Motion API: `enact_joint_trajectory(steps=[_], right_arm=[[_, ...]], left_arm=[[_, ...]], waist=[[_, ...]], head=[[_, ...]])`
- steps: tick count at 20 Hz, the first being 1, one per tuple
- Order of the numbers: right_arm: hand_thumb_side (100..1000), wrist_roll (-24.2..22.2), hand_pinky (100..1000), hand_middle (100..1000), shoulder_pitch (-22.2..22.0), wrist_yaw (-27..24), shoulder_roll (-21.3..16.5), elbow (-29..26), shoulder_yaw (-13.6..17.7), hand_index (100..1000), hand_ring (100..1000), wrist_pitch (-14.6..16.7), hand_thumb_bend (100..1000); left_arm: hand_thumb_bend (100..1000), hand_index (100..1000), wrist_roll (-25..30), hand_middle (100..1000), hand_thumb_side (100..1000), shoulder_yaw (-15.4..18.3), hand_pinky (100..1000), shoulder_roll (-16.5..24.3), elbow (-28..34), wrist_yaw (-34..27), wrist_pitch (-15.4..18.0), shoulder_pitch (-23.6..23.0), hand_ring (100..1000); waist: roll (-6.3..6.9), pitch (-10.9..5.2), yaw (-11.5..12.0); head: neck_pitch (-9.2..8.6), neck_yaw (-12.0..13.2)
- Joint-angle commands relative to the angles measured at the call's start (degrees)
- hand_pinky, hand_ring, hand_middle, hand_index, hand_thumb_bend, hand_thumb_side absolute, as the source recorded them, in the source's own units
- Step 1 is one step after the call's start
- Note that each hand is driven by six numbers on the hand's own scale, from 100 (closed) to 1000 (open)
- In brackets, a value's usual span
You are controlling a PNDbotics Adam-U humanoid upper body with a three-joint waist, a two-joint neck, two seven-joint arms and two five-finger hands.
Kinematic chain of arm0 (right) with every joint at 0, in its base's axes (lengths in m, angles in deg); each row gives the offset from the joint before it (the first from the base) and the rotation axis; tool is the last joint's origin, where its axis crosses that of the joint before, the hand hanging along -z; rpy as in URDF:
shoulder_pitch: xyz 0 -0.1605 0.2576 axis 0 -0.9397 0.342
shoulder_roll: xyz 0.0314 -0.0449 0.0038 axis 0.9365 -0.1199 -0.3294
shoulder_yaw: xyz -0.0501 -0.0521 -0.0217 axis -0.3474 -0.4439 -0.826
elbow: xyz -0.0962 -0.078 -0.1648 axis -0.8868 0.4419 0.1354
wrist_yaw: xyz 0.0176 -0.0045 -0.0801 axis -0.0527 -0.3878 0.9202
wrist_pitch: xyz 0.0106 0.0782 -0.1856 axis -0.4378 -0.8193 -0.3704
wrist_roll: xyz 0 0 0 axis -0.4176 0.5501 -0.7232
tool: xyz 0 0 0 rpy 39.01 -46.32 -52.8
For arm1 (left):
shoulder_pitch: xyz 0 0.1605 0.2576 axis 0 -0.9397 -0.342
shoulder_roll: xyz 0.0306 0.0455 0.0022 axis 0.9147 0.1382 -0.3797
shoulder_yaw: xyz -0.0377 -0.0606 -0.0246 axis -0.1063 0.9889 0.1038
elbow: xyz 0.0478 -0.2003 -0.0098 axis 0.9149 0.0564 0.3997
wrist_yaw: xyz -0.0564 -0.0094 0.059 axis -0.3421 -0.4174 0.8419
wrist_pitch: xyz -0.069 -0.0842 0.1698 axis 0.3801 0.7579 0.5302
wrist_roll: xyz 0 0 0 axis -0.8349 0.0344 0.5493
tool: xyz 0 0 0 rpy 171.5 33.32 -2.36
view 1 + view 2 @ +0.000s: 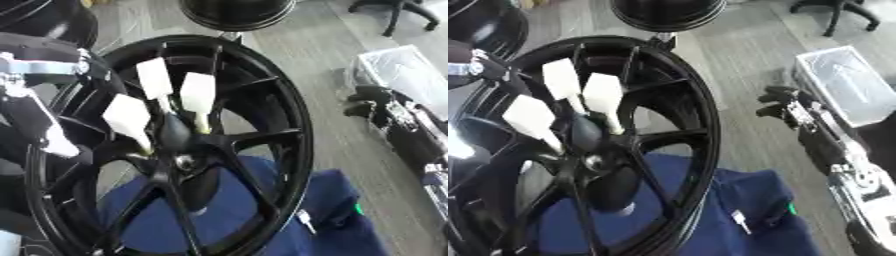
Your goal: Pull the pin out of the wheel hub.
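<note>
A large black wheel rim (pixel 289 125) fills the middle of the view, its spokes meeting at the hub (pixel 179 150). Three pins with blocky white handles stand in the hub: one at the back (pixel 156 77), one to its right (pixel 198 92), one at the left (pixel 128 116). My left arm (pixel 39 57) comes in over the rim's left side, and the left hand (pixel 26 120) sits there as a dark blur, apart from the pins. My right hand (pixel 779 104) hovers open over the floor to the right of the rim, holding nothing.
The wheel rests on a blue cloth (pixel 337 200). A second black rim (pixel 236 12) stands at the back and another at the upper left (pixel 44 20). A clear plastic bin (pixel 846 82) sits at the right, and an office chair (pixel 402 12) behind it.
</note>
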Motion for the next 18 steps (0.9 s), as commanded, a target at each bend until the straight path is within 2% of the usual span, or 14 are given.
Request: enact_joint_trajectory(steps=[1,9,18], right_arm=[[730,-0.15,893,723,0.24,0.4,-1.28,-0.59,0.06,816,699,0.09,100],[734,-0.32,894,724,0.31,0.55,-1.26,-0.43,-0.05,817,699,-0.02,100],[731,-0.44,894,724,0.48,0.4,-1.27,-0.46,-0.13,817,699,0.0,100]], left_arm=[[607,845,-0.01,736,237,0.43,786,0.57,0.06,0.32,0.27,0.61,785],[624,869,-0.08,755,294,0.74,790,-0.08,0.13,0.41,-0.4,1.19,789],[614,862,-0.43,748,284,0.29,787,-1.96,-0.31,1.4,-1.6,2.43,787]], waist=[[-0.51,-0.82,0.01],[-0.49,-0.76,-0.06],[-0.49,-0.74,-0.37]], head=[[-0.83,-0.09],[-0.86,-0.06],[-0.83,0.14]])
